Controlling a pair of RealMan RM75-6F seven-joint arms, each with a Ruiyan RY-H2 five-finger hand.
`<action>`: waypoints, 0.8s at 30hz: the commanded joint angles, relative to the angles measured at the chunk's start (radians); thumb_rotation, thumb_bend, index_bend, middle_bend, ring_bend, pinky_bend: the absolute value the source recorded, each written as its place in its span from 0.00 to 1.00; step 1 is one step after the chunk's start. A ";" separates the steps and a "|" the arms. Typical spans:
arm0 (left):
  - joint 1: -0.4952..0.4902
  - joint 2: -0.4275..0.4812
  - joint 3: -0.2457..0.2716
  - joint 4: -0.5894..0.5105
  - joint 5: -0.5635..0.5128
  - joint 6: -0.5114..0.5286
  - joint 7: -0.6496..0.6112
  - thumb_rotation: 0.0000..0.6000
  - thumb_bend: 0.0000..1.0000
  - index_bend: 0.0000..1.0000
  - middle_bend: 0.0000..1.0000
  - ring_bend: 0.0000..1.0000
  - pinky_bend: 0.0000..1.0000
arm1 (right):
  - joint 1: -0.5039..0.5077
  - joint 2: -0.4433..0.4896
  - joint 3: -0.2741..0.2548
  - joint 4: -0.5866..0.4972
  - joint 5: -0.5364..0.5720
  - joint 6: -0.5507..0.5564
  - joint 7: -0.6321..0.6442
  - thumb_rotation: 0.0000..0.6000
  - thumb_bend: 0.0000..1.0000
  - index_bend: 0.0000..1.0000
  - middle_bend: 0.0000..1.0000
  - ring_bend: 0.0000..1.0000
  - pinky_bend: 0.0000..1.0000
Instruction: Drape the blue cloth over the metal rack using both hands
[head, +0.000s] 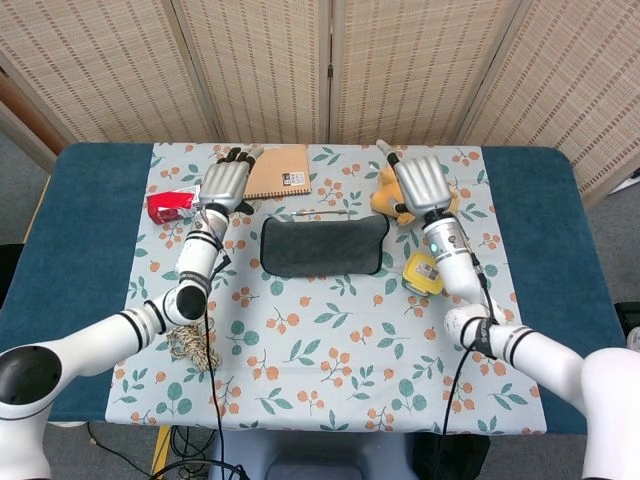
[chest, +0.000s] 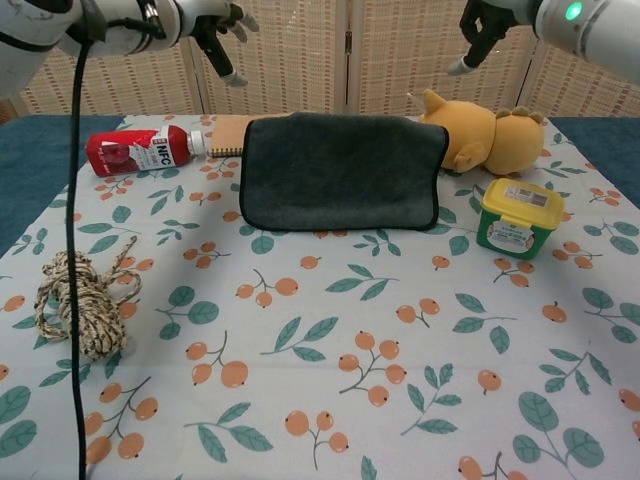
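The dark blue cloth (head: 322, 245) (chest: 340, 170) hangs folded over the metal rack, whose thin bar (head: 322, 212) shows just behind the cloth in the head view. In the chest view the rack is hidden under the cloth. My left hand (head: 225, 183) (chest: 215, 28) hovers up and to the left of the cloth, fingers spread, holding nothing. Above the cloth's right end my right hand (head: 422, 183) (chest: 478, 28) is also spread and empty. Neither hand touches the cloth.
A red bottle (head: 170, 205) (chest: 140, 152) lies at the left. A brown notebook (head: 280, 172) sits behind the rack. A yellow plush toy (chest: 490, 135) and a yellow tub (head: 422, 273) (chest: 518, 218) stand at the right. A rope coil (chest: 80, 300) lies front left.
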 joint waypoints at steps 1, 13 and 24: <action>0.074 0.058 0.019 -0.101 0.058 0.071 -0.048 1.00 0.34 0.11 0.00 0.04 0.17 | -0.085 0.112 -0.043 -0.153 -0.041 0.062 0.010 1.00 0.29 0.31 0.71 0.66 0.93; 0.310 0.246 0.094 -0.345 0.347 0.191 -0.232 1.00 0.35 0.13 0.00 0.03 0.17 | -0.292 0.357 -0.175 -0.444 -0.277 0.200 0.205 1.00 0.33 0.32 0.66 0.59 0.88; 0.594 0.435 0.247 -0.585 0.651 0.432 -0.345 1.00 0.35 0.13 0.01 0.03 0.17 | -0.518 0.480 -0.318 -0.514 -0.495 0.441 0.362 1.00 0.33 0.37 0.66 0.59 0.88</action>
